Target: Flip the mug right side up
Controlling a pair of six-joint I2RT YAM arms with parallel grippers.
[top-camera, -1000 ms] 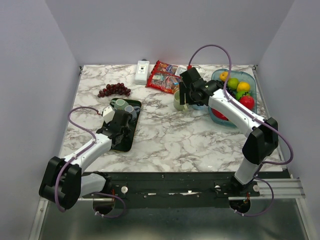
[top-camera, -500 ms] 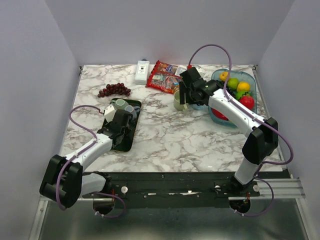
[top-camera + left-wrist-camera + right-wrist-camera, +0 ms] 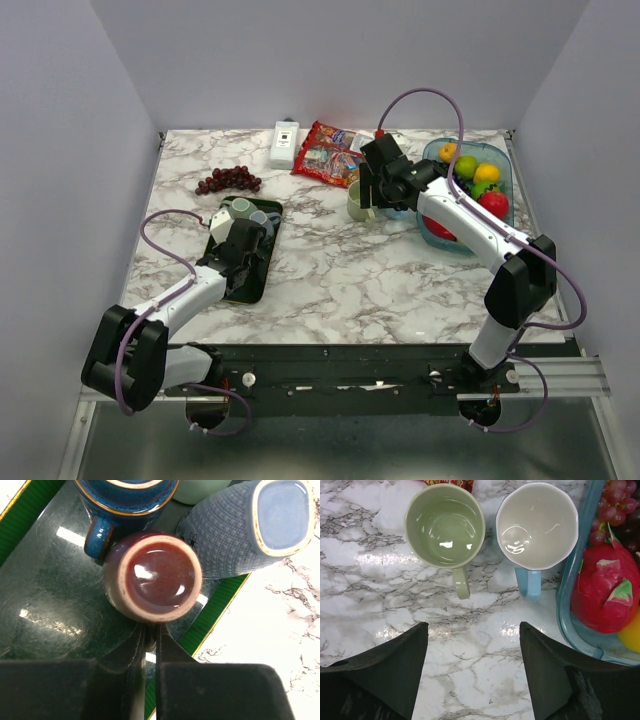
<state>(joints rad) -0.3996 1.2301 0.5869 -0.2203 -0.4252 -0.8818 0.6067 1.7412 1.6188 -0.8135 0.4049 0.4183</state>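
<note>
only the left wrist view shows the maroon mug (image 3: 159,577). it stands mouth down on the dark green tray (image 3: 50,595), glossy round base up; in the overhead view the arm hides it. the left gripper (image 3: 150,630) has its jaws nearly together, pinching a pale sliver against the mug's near wall, seemingly the handle. just beyond it on the tray sit a speckled blue glazed mug (image 3: 125,492) and a grey-blue square-ended vessel (image 3: 235,535) with a dimpled wall. well right of the tray, the right gripper (image 3: 472,630) hangs with jaws wide apart over the marble surface (image 3: 370,580). past it are an upright pale green mug (image 3: 445,525) and a white-lined blue mug (image 3: 537,522), beside a clear bowl (image 3: 562,595) holding a dragon fruit (image 3: 600,590). beyond the tray lie dark grapes (image 3: 228,179).
</note>
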